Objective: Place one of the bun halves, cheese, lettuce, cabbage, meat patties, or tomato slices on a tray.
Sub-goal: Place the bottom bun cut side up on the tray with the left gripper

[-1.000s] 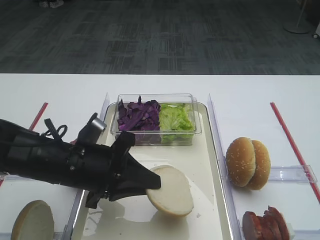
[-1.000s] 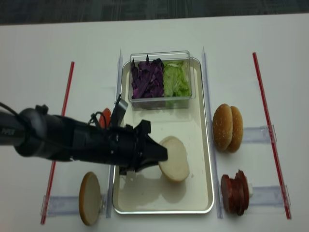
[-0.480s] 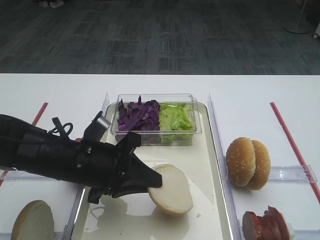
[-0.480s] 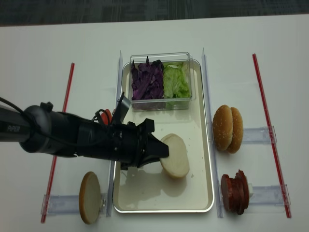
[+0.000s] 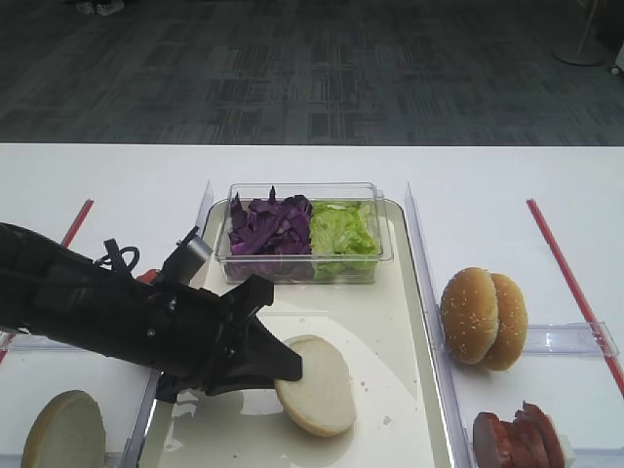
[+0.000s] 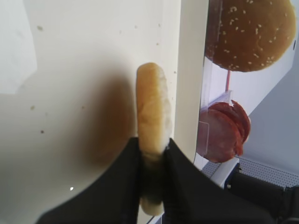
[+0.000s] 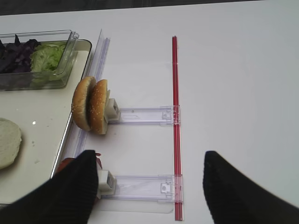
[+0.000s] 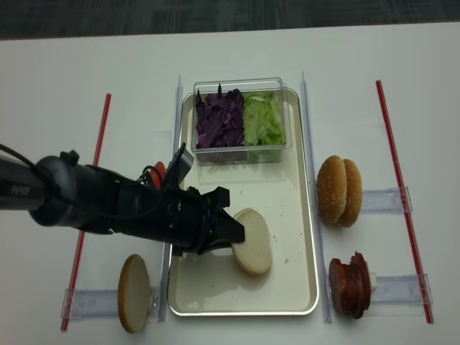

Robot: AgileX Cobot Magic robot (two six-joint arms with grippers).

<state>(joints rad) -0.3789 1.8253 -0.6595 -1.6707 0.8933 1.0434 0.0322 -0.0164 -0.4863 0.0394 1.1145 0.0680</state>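
Bun half [image 8: 251,241] pinched in left gripper [image 8: 231,236], arm lying low across tray [image 8: 302,237].

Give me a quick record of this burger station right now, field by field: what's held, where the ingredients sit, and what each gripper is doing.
held item: bun half, pinched at its edge by the left gripper
position of held item: over the tray, near its front half
clear tub: at the tray's far end, cabbage left, lettuce right
right of tray: sesame buns standing on edge, meat patties nearer the front
left of tray: another bun half
right gripper: open, empty, above the table
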